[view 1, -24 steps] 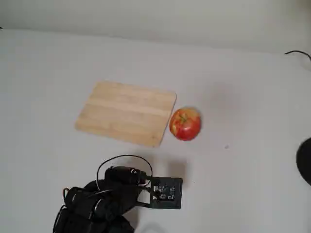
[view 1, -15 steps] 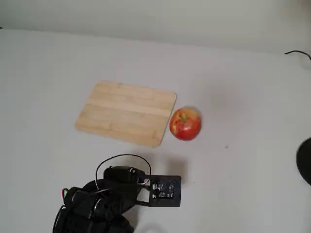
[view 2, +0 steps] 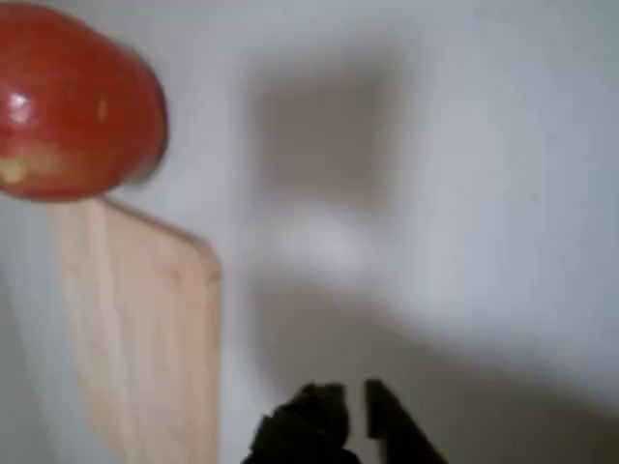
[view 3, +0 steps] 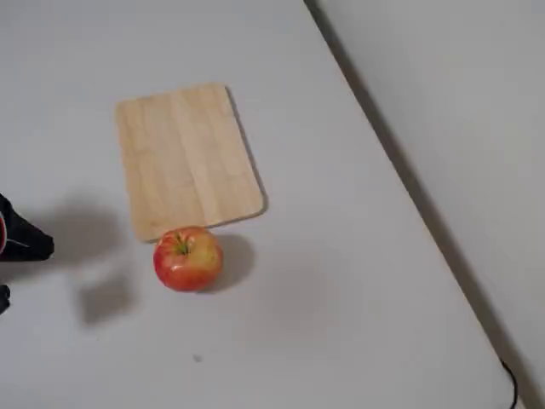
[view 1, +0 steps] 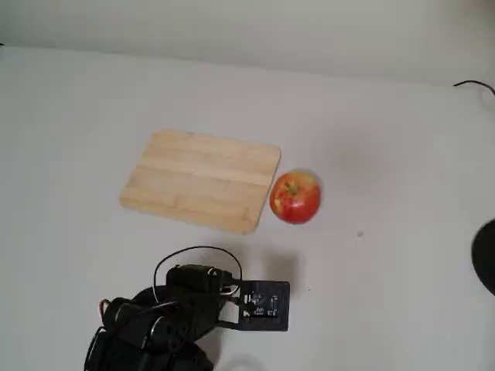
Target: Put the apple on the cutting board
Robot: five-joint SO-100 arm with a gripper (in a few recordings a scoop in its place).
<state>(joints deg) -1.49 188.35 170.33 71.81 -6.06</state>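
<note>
The red and yellow apple rests on the white table, touching or nearly touching the right short edge of the light wooden cutting board. Both fixed views show the apple off the board. My black arm is folded low at the bottom of a fixed view, well short of both. In the wrist view the apple is at the top left, the board below it, and my gripper at the bottom edge, its dark fingertips close together with nothing between them.
A dark round object is cut off by the right edge of a fixed view. A black cable lies at the far right corner. The table's edge runs diagonally along a wall.
The arm's wrist wobbled slightly left and back. Apple and board have not moved.
</note>
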